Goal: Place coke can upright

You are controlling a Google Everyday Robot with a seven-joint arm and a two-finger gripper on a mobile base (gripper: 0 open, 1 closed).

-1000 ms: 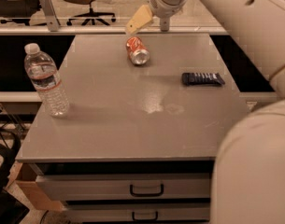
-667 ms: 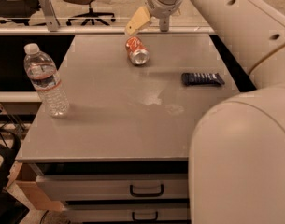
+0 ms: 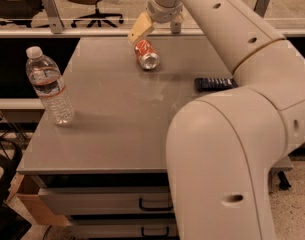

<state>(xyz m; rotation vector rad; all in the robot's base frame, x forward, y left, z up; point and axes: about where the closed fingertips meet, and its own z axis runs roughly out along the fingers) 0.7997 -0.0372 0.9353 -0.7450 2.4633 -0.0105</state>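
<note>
Now | jaws open, empty, seemingly lower above coke can (image 3: 147, 54); can unmoved, lying sideways

Tool (image 3: 158, 29) just above coke can (image 3: 147, 55); bottle (image 3: 49, 86) left, packet (image 3: 215, 84) right

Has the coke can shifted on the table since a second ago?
No. The coke can lies on its side at the same spot, with the same gap to the dark packet. The end effector hovers close above it, fingers open.
</note>
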